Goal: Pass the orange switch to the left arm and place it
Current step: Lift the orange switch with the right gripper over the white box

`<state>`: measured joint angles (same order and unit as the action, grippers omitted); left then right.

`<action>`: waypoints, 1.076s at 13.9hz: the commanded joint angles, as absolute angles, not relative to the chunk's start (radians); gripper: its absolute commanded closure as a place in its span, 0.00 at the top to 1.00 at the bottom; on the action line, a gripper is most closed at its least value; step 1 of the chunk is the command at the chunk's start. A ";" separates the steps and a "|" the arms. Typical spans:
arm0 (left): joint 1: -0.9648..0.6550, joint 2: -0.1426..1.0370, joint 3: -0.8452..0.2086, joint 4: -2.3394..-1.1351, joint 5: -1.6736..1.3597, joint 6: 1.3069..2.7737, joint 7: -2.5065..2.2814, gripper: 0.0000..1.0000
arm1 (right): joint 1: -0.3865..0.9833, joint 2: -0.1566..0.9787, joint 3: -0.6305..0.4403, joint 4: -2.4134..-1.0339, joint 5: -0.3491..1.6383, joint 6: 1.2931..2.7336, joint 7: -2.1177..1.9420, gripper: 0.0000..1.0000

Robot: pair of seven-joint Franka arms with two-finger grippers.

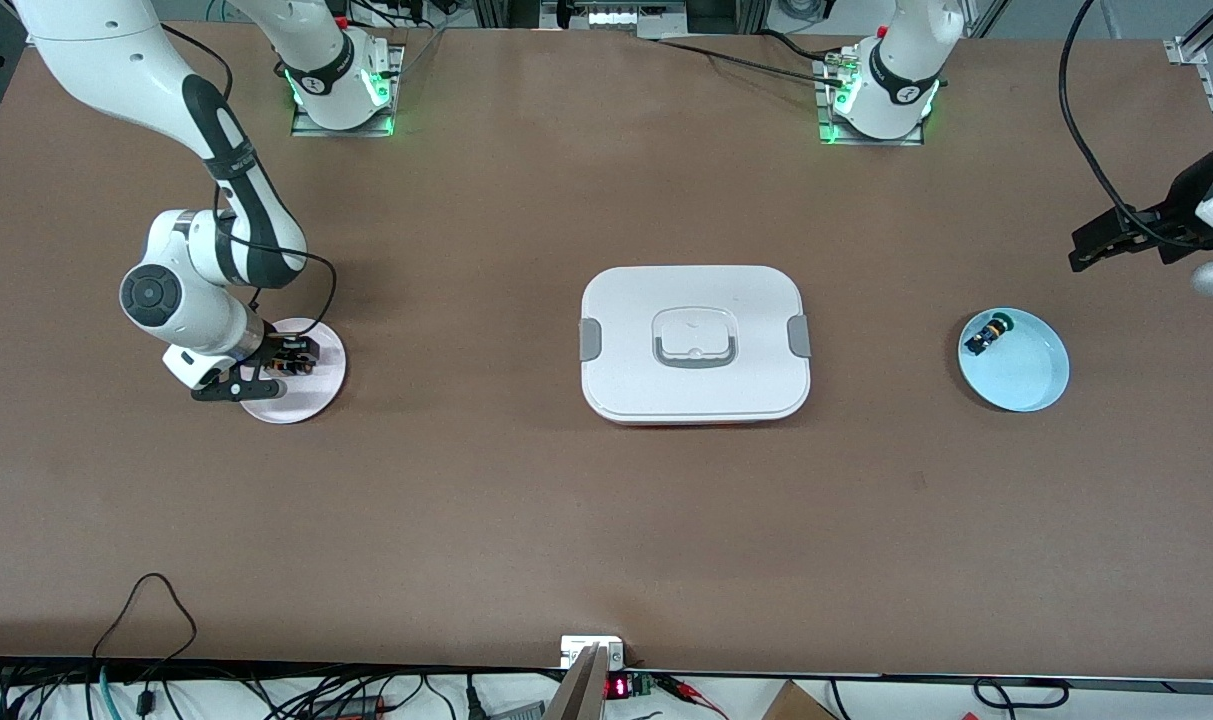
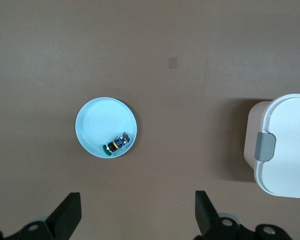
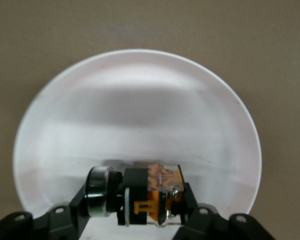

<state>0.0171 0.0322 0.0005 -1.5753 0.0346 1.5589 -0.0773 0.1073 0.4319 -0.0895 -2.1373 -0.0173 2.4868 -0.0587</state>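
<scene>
The orange switch (image 1: 288, 362) (image 3: 151, 192), a black body with orange markings and a metal-ringed end, lies on its side on a pale round plate (image 1: 311, 398) (image 3: 140, 110) toward the right arm's end of the table. My right gripper (image 1: 292, 360) (image 3: 133, 202) is down on that plate and shut on the switch, one finger at each end of it. The white box (image 1: 626, 300) (image 2: 290, 145) sits in the middle of the table. My left gripper (image 1: 1101, 240) (image 2: 137, 200) hangs open and holds nothing, above the table at the left arm's end.
A light blue plate (image 1: 1031, 375) (image 2: 97, 125) lies toward the left arm's end of the table, holding a black switch with a green cap (image 1: 991, 330) (image 2: 117, 143). Cables and a small display run along the table edge nearest the front camera.
</scene>
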 commanded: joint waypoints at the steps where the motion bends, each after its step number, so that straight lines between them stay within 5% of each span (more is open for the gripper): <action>1: 0.025 0.044 0.000 -1.545 0.014 1.537 -0.077 1.00 | 0.123 0.348 -0.048 -2.096 0.000 2.377 -0.078 0.18; 6: 0.025 0.044 0.000 -1.545 0.014 1.536 -0.077 1.00 | 0.127 0.291 0.067 -1.867 0.153 2.125 -0.080 0.01; 13: 0.025 0.051 0.000 -1.542 -0.066 1.487 -0.077 1.00 | 0.141 0.272 0.179 -1.698 0.320 2.224 -0.409 0.00; 15: 0.028 0.052 0.009 -1.536 -0.122 1.438 -0.078 1.00 | 0.141 0.262 0.228 -1.694 0.499 2.293 -0.576 0.00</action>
<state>0.0211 0.0372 0.0012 -1.5669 -0.0755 1.4890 -0.0773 0.1478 0.2745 0.1835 -1.7049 0.3759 2.2482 -0.4350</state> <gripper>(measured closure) 0.000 0.273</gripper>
